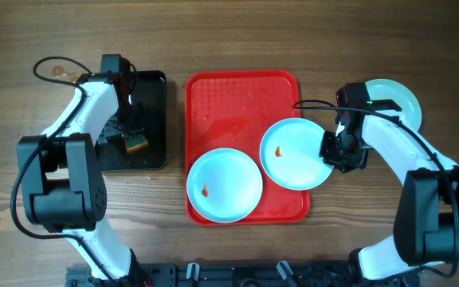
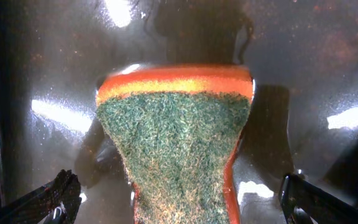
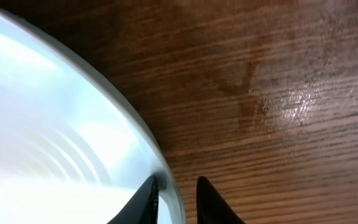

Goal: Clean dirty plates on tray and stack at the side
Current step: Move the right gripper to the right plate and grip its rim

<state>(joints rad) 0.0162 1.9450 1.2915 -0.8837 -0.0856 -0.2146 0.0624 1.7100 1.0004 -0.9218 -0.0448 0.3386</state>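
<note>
The red tray (image 1: 241, 92) holds two pale blue plates. The front-left plate (image 1: 224, 185) has an orange-brown spot, and so does the right plate (image 1: 293, 155), which overlaps the tray's right rim. A third plate (image 1: 397, 100) lies on the table to the right, partly under the right arm. My right gripper (image 1: 333, 150) straddles the right plate's rim (image 3: 138, 134) with jaws narrow. The inner finger (image 3: 146, 202) rests on the plate, while a sliver of wood shows before the outer finger (image 3: 213, 205). My left gripper (image 2: 182, 205) hangs open over a green-topped orange sponge (image 2: 176, 143).
A black tray (image 1: 154, 88) left of the red tray holds the sponge (image 1: 136, 143) and looks wet. The left arm (image 1: 94, 104) reaches over it. A cable loops near the table's far-left edge (image 1: 50, 68). Bare wooden table (image 3: 278, 93) lies right of the gripped rim.
</note>
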